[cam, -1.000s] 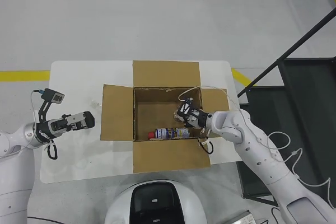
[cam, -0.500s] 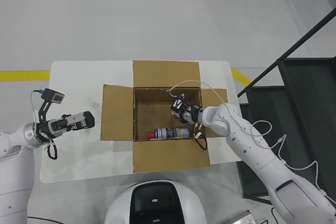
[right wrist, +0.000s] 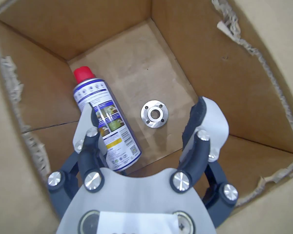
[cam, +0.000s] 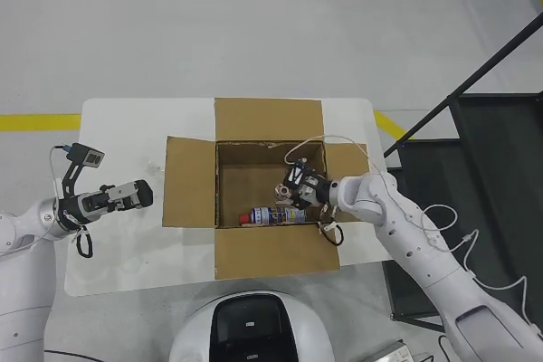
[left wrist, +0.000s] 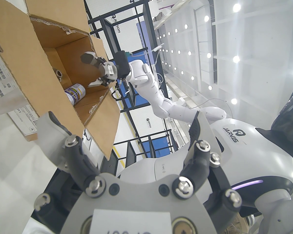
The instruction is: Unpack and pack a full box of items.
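The box point(cam: 190, 181) stands open on the desk point(cam: 118, 262). My right gripper point(right wrist: 144, 104) hangs wide open inside it, and the left gripper point(left wrist: 123, 118) is wide open over the desk. The spray can point(right wrist: 92, 91) lies on the box floor. It looks stiff, smooth and likely to roll, so I would take its middle. The small flange point(right wrist: 154, 113) beside it looks flat and heavy.

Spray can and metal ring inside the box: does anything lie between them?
No. In the right wrist view the stretch between the spray can and the metal ring is the bare floor of the box; the two lie apart.
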